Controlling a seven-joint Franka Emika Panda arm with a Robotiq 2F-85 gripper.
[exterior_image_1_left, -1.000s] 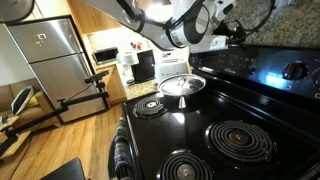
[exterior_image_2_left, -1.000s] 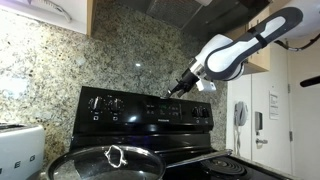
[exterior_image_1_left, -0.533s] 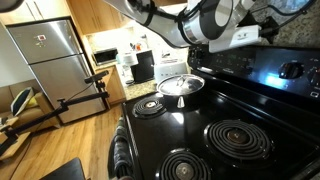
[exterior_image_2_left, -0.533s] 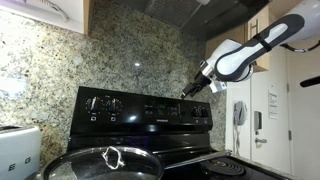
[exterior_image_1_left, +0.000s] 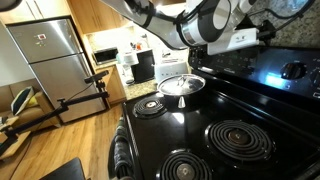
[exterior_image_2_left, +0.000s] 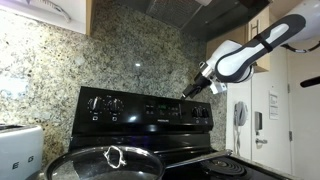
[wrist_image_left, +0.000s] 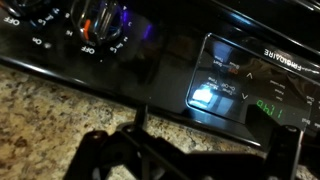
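My gripper (exterior_image_2_left: 188, 90) hangs just in front of the black stove's control panel (exterior_image_2_left: 150, 108), near its upper part, and touches nothing I can see. In the wrist view the two dark fingers stand wide apart, so the gripper (wrist_image_left: 218, 142) is open and empty. It faces the lit digital display (wrist_image_left: 215, 88), with the knobs (wrist_image_left: 95, 25) off to one side. In an exterior view the gripper (exterior_image_1_left: 262, 34) reaches toward the back panel above the cooktop.
A pan with a glass lid (exterior_image_2_left: 105, 160) sits on a rear burner and also shows in an exterior view (exterior_image_1_left: 182, 85). Coil burners (exterior_image_1_left: 240, 138) cover the cooktop. A granite backsplash (exterior_image_2_left: 130, 50), a toaster (exterior_image_2_left: 15, 150) and a steel fridge (exterior_image_1_left: 50, 60) surround the stove.
Over the last second the gripper moved sideways along the control panel, away from the display toward the knobs. It has barely moved in the last half second.
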